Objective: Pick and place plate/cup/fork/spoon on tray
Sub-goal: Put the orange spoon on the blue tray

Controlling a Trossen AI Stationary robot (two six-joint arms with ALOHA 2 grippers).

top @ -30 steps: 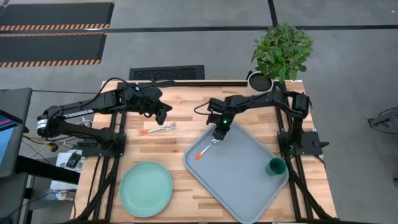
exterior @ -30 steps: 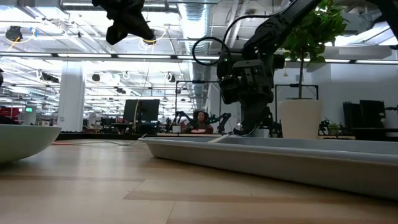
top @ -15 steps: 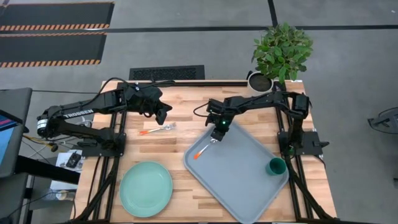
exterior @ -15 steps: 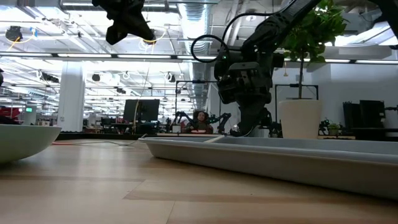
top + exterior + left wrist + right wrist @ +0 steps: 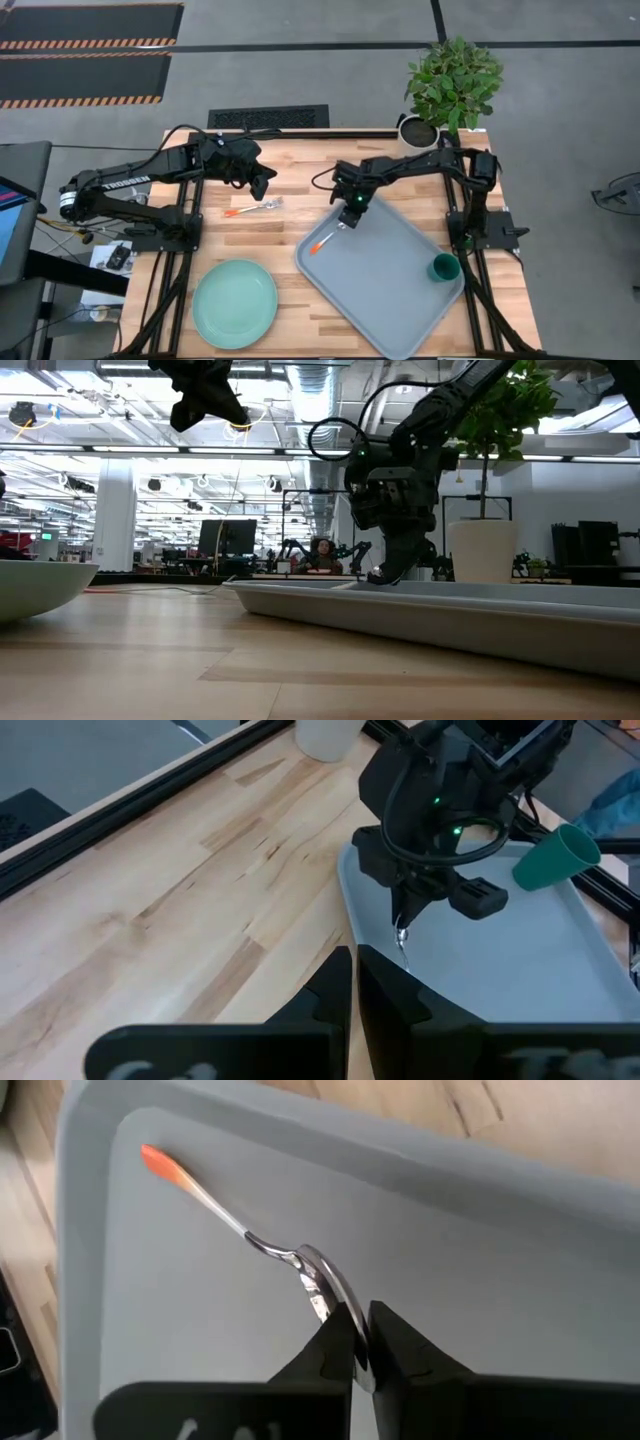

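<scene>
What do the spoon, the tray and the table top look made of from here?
The spoon, pinched at its bowl by the right gripper, looks like polished metal: it mirrors the light, and its handle ends in matte orange, perhaps plastic. The tray looks like moulded plastic, with an even grey-blue, matte surface and rounded corners. The table is pale wood, showing grain and plank seams.

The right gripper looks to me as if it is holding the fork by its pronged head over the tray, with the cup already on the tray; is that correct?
Not quite: it is the spoon, not the fork. The right wrist view shows the right gripper shut on its rounded bowl head over the tray. The fork lies on the table, and the cup is on the tray.
</scene>
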